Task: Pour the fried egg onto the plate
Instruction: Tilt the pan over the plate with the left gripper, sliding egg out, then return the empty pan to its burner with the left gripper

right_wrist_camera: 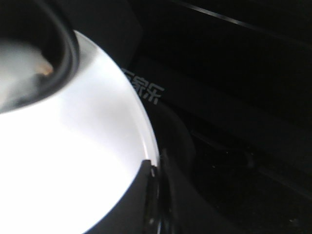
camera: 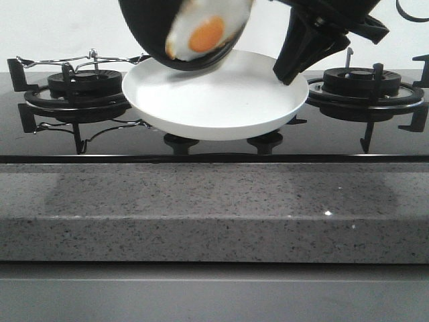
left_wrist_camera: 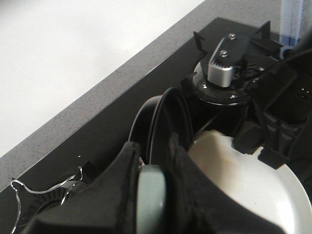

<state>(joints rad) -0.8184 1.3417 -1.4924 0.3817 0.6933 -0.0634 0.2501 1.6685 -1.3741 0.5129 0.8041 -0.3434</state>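
Note:
The fried egg (camera: 204, 30), white with an orange yolk, lies at the lower lip of a steeply tilted black frying pan (camera: 151, 27), just above the white plate (camera: 221, 107). In the left wrist view my left gripper (left_wrist_camera: 153, 161) is shut on the pan's grey-green handle (left_wrist_camera: 151, 195), and the pan (left_wrist_camera: 168, 117) stands on edge over the plate (left_wrist_camera: 253, 195). My right gripper (camera: 289, 70) is shut on the plate's right rim. The right wrist view shows that grip (right_wrist_camera: 158, 168) on the plate's rim (right_wrist_camera: 141, 117), with the egg (right_wrist_camera: 24, 63) blurred inside the pan (right_wrist_camera: 66, 48).
A black glass hob carries a burner at the left (camera: 84, 87), with a wire frame (camera: 74, 64) on it, and a burner at the right (camera: 362, 84). Two knobs (camera: 181, 142) sit under the plate. A grey speckled counter edge (camera: 214, 208) runs along the front.

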